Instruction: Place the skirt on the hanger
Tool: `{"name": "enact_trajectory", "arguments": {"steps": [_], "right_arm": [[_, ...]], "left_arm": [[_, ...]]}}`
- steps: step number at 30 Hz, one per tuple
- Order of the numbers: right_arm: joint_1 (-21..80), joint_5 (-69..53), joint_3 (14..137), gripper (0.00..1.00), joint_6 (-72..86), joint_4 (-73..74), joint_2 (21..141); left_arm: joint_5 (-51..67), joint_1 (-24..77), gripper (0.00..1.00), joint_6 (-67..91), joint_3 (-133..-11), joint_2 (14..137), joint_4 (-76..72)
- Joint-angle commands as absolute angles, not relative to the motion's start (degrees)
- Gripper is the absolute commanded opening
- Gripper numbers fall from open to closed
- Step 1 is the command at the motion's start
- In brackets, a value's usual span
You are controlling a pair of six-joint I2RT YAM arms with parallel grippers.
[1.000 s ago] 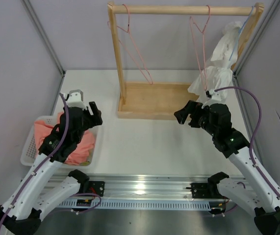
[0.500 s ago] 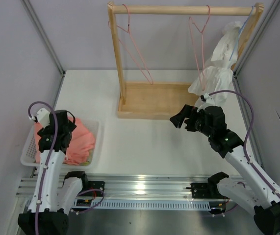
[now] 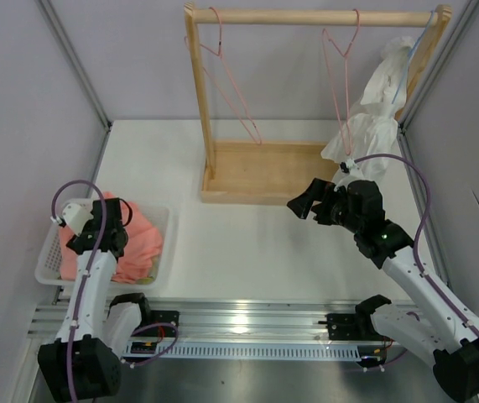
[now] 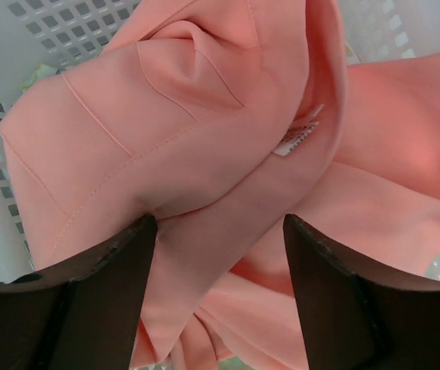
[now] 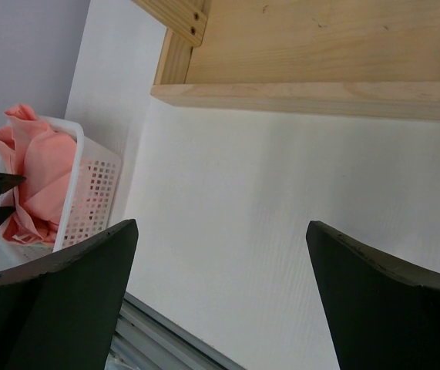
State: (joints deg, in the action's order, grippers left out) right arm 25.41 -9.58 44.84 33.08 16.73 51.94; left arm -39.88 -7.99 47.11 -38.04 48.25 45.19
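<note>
Three hangers (image 3: pixel 341 84), vertical, hooks on rail (image 3: pixel 306 16)

The left arm (image 3: pixel 88 285) and right arm (image 3: pixel 428 290) wear white shells on their long links, with black joints, wrists and bases (image 3: pixel 75 369). A purple cable (image 3: pixel 387 155) loops along each. The fingers (image 4: pixel 89 308) are matt black wedges, broad and tapering, with slightly rough edges.

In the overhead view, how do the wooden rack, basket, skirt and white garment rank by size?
1. Rack
2. Basket
3. Skirt and white garment: about alike. The skirt is bunched and partly hidden, so I won't rank them.
</note>
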Motion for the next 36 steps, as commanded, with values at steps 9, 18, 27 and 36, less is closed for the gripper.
{"name": "enact_trajectory", "arguments": {"steps": [9,18,27,36], "right_arm": [[24.52,-11.69,44.82,0.99,34.19,14.85,51.68],[24.35,-12.13,47.19,0.99,34.01,14.68,52.73],[24.43,-13.01,51.85,0.99,33.49,14.85,56.77],[24.34,-10.46,57.91,0.99,31.91,17.66,58.36]], "left_arm": [[-33.85,-11.51,0.00,44.39,-39.98,50.80,38.85],[-21.63,-11.25,0.00,29.98,-61.85,47.20,40.87],[4.80,-7.57,0.00,20.32,-74.52,45.88,33.32],[20.48,4.55,0.00,16.62,-86.12,49.03,28.13]]}}
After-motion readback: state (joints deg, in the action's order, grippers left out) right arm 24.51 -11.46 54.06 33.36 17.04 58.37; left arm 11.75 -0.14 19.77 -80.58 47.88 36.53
